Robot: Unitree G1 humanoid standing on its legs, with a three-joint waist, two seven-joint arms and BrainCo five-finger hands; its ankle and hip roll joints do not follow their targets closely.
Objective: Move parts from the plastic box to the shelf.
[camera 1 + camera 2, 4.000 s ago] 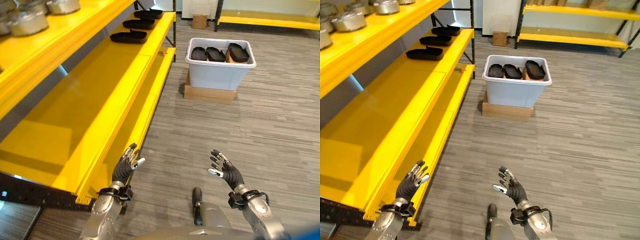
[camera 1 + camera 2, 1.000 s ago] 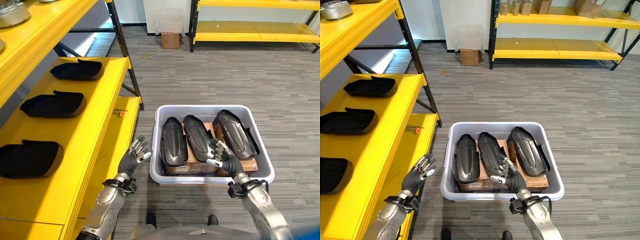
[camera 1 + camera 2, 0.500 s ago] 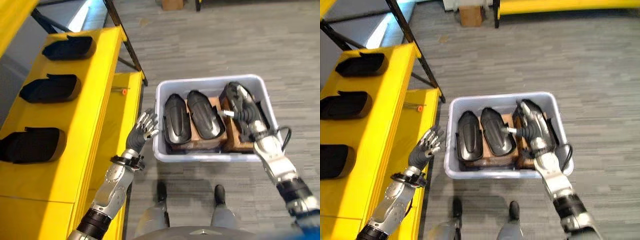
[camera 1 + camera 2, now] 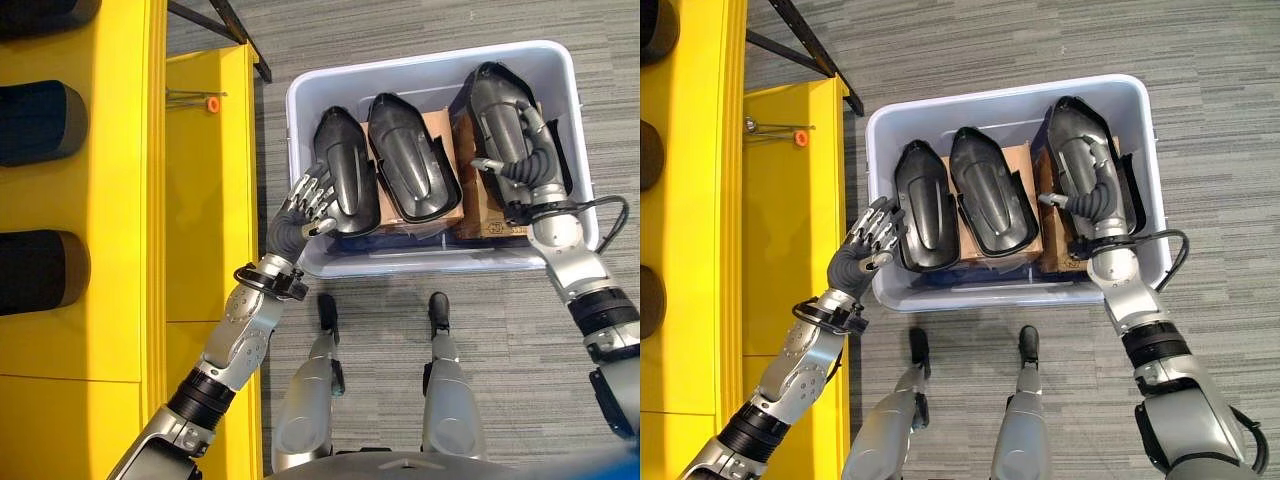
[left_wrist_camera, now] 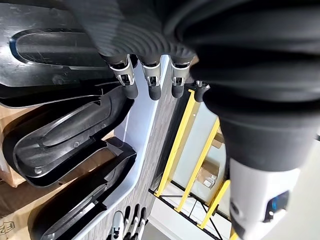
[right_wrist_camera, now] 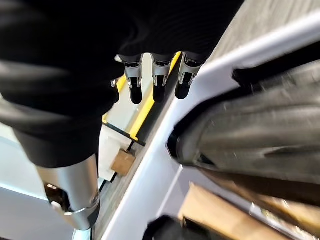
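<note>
A pale grey plastic box [image 4: 300, 110] on a low cardboard box holds three black moulded parts lying on cardboard. My left hand [image 4: 303, 207] hovers open at the box's front left corner, its fingers [image 5: 125, 82] straight beside the left part [image 4: 347, 178]. The middle part [image 4: 408, 158] lies untouched. My right hand [image 4: 522, 160] is open, with its fingers [image 6: 155, 80] stretched along the right part [image 4: 500, 105] near the box's right wall.
A yellow shelf [image 4: 115, 200] runs along the left, with black parts [image 4: 35, 120] lined up on it. Its lower yellow board [image 4: 205, 180] carries a small orange-tipped item [image 4: 210, 103]. Grey carpet surrounds the box.
The camera has tipped further down over the box. My left hand has moved right to the box's front left corner. My right hand stays on the right part.
</note>
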